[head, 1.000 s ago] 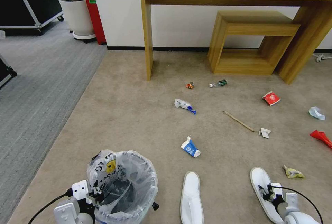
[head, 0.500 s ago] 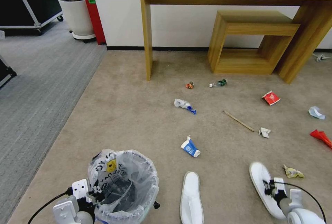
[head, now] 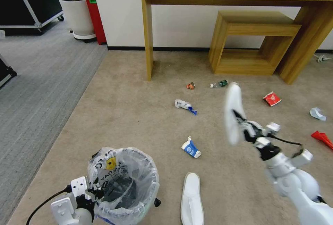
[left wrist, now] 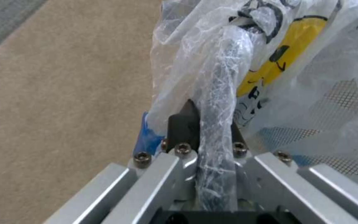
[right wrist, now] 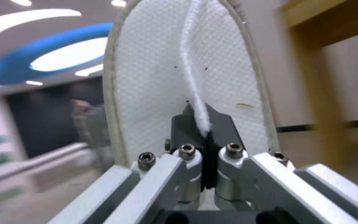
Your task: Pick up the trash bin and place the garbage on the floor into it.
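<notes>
The trash bin, lined with a crinkly printed bag, stands at the lower left of the head view. My left gripper is shut on its bag-covered rim, one finger on each side. My right gripper is raised at mid-right, shut on a white slipper that stands on end; the left wrist view's counterpart on the right arm shows the pads pinching its strap. More garbage lies on the beige floor: a second slipper, a blue-and-white cup, a crumpled wrapper, a small bottle, a red packet.
A wooden desk and a low wooden stool stand against the far wall. Grey carpet borders the left. A white planter and a red bin sit at the far left. Red and white scraps lie at the right edge.
My right gripper has lifted the slipper off the floor and swung it up and to the left. The bin and the left gripper have stayed nearly still.
</notes>
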You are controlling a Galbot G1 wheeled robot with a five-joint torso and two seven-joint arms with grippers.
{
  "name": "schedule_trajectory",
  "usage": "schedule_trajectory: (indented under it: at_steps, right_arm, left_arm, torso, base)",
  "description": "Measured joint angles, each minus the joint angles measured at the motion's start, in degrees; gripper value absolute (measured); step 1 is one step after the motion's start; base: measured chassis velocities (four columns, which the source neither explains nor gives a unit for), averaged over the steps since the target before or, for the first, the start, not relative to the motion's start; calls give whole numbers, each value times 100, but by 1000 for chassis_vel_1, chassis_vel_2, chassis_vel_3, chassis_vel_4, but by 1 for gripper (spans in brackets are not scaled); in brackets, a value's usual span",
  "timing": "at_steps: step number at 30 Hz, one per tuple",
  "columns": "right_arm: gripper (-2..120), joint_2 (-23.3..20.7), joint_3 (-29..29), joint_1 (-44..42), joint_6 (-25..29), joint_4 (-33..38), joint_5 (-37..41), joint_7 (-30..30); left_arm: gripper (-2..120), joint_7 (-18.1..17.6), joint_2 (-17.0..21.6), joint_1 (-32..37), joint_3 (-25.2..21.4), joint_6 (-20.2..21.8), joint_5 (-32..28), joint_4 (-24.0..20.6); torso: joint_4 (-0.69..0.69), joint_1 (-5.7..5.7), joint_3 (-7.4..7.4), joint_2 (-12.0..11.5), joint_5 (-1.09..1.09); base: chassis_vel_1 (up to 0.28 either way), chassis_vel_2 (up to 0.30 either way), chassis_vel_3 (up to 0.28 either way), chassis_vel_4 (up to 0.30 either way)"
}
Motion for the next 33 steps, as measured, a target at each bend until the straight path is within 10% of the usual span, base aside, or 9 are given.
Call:
schedule_trajectory:
  at_steps: [7,18,33]
  right_arm:
    - [0,40,-1930,1176,80,13,54,-27]
    - [0,1118,-4136,3135,318,-1345,117,84]
    - [0,1835,-4837,3232,311,-1909,-84,203]
  left_arm:
    - [0,764,-101,-211,-27,-231,-67,57]
    - [0,747,-327,-147,-41,-117,-42,97]
    - [0,643,-452,109,-186,-112,27,-90]
  torso:
    - [-1,0,0,0,-2]
    - [2,0,1,0,1]
    - [0,0,0,1,0]
  base:
    - [0,0,0,0]
    - [0,0,0,0]
    - [0,0,0,0]
